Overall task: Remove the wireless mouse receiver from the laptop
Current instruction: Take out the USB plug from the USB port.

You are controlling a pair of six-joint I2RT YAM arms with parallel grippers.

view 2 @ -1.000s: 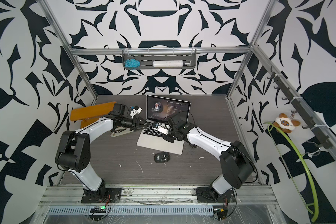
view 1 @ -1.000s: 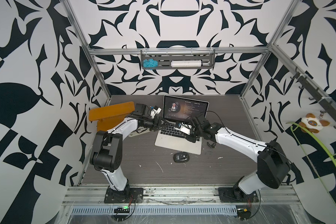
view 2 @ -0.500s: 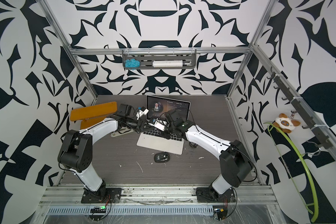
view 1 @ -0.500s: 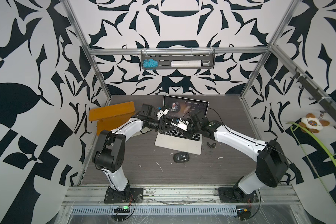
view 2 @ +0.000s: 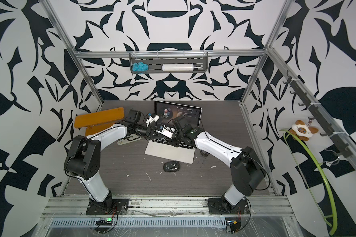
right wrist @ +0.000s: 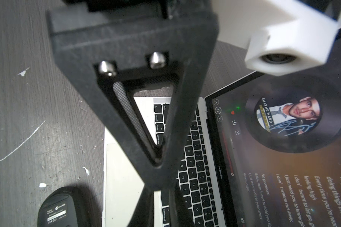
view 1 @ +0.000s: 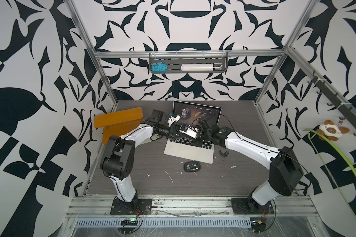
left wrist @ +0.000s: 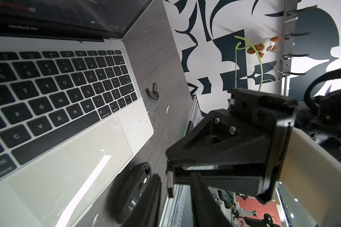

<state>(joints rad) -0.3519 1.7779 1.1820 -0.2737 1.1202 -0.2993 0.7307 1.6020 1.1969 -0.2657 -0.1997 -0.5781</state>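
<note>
The right claw [left wrist: 170, 171] clamped the wireless mouse receiver [left wrist: 170, 183], the left claw [left wrist: 175, 198] apart around it. Early release risked a drop.

Near half of the bench [view 1: 152, 184] is wide open, so plenty of room to come in there. The mouse [view 1: 191, 166] sits just near of the laptop [view 1: 188, 152], which makes that edge tight. Over the keyboard the left arm [view 1: 138, 133] and right arm [view 1: 245, 143] meet, leaving no gap. An orange board [view 1: 119, 119] blocks the far left, and a small black clip [view 1: 224, 152] lies just right of the laptop.
</note>
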